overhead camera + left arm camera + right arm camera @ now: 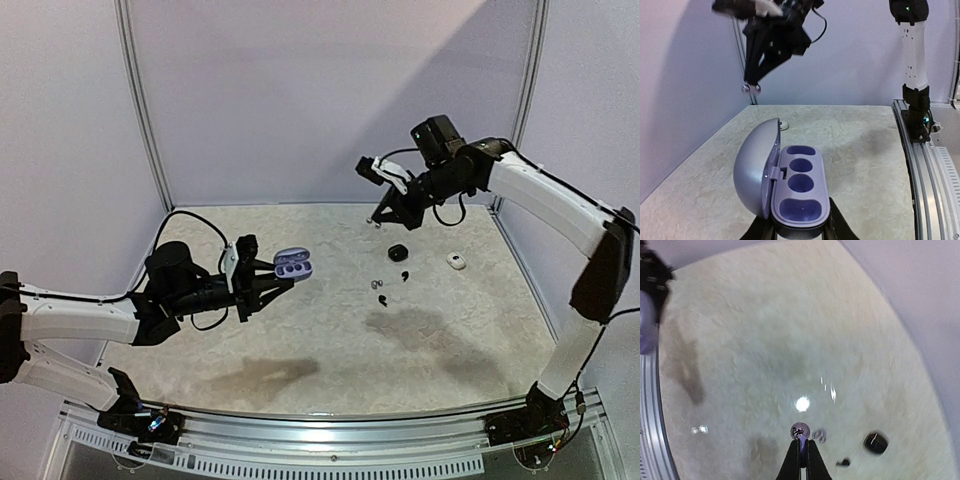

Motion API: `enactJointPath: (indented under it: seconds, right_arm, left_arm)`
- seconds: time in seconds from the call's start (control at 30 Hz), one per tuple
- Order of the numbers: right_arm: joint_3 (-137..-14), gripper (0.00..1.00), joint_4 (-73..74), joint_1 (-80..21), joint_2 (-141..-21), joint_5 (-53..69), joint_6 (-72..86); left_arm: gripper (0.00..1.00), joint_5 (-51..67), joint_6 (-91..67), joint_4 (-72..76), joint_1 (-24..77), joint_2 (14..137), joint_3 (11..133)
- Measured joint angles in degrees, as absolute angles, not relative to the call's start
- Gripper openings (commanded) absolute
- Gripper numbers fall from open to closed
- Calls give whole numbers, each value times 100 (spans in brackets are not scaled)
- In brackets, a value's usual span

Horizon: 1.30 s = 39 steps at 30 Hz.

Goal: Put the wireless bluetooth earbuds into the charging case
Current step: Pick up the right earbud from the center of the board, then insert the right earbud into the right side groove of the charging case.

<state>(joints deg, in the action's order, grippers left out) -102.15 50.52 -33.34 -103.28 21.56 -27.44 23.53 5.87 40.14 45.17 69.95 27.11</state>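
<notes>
Left gripper (282, 276) of mine is clamped on the base of the charging case (800, 200), a finger on either side. It holds the case in the air over the left part of the table (300, 350). The case is lavender and stands open, with its domed lid (752, 172) swung to one side (the left, as my left wrist camera sees it). The four dark-blue hollows of its tray face up.

Further right, my right gripper (801, 445) hangs above the far middle of the table. Its fingers are pressed together on one pale silver earbud (800, 430), which sticks out at the very tips, well apart from the charging case.

On the table nearer me lies a tiny silvery earbud (376, 285) (too small to make out well). Just to its right is a black earbud (403, 274), with a black case (398, 251) a little behind it. Furthest right, a white case (457, 262) sits on its own, near the table's right edge and apart from the rest.
</notes>
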Motion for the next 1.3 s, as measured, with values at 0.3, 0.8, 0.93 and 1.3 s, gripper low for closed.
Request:
enactJointPath:
  seconds: [0.3,0.8,0.93,1.3]
  right_arm:
    - [-9854,0,3752,-5205,-9282,2353,-4003]
    - [-9957,0,4169,-5865,-9804,1682,-5216]
    - [-9977,0,4239,-5861,-9898,1511,-5317]
    - [-10145,10,4403,-5863,-10057,1396,-5564]
  left_arm:
    - [0,2853,829,4084,4517,7054,2779]
    - [0,2858,731,4082,4528,7107,2899]
    - [0,2801,731,4021,4528,7142,2899]
    - [0,2753,735,3970,4528,7142,2899]
